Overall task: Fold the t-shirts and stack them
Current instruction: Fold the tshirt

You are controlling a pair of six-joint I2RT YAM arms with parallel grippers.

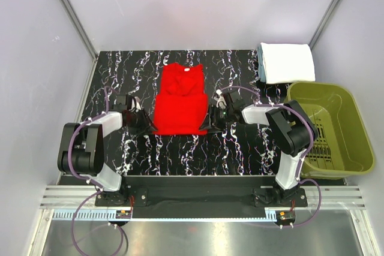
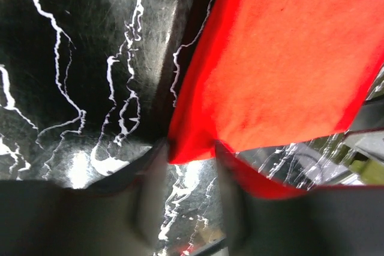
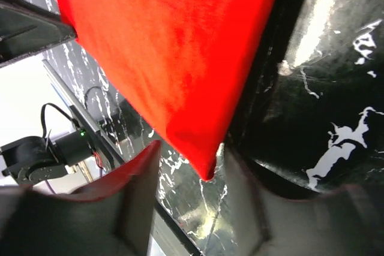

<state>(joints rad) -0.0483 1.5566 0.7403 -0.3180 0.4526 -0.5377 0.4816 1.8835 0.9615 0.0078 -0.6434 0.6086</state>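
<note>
A bright red t-shirt lies flat in the middle of the black marbled table, folded into a long strip with its collar at the far end. My left gripper sits at its near-left corner and my right gripper at its near-right corner. In the left wrist view the red corner lies between the tips of my left gripper, whose jaws stand apart. In the right wrist view the pointed red corner hangs between the open jaws of my right gripper, nearer the right finger. A white folded t-shirt rests on a pale blue one at the far right.
An olive-green plastic basket stands at the right edge of the table, just beside the right arm. Grey walls close in the table on the left, back and right.
</note>
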